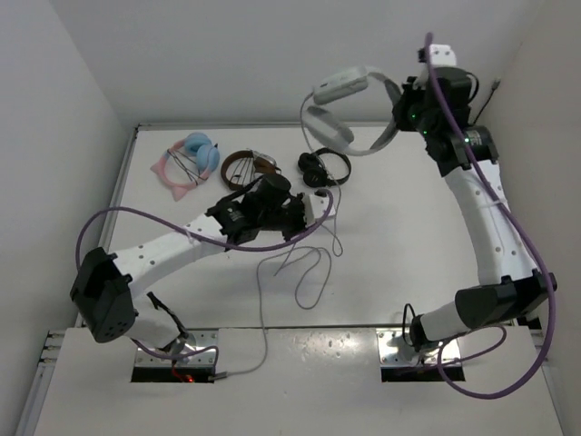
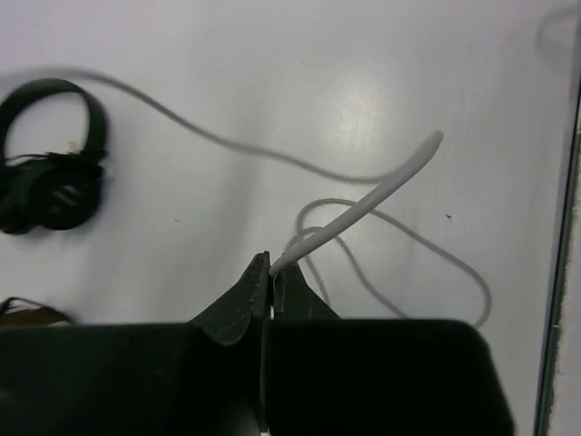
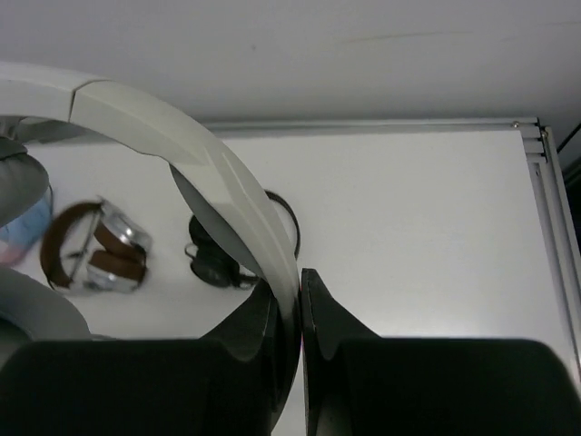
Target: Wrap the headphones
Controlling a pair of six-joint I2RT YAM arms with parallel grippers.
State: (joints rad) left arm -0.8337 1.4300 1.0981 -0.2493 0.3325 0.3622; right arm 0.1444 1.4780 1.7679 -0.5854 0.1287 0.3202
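Top external shows white headphones (image 1: 338, 88) held aloft by right fingers (image 3: 334, 313), left fingers (image 2: 238, 298) pinching grey cable (image 2: 363, 203).

the headphones (image 1: 338, 86) hang over the table (image 1: 408, 254), just right of centre; their cable (image 2: 363, 204) lies at centre.

Bright, even light; glare on table (image 2: 363, 95) (wrist cams blurry).

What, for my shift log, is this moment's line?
left fingers: shut on cable | right fingers: shut on headphones, raised | wrap: not done
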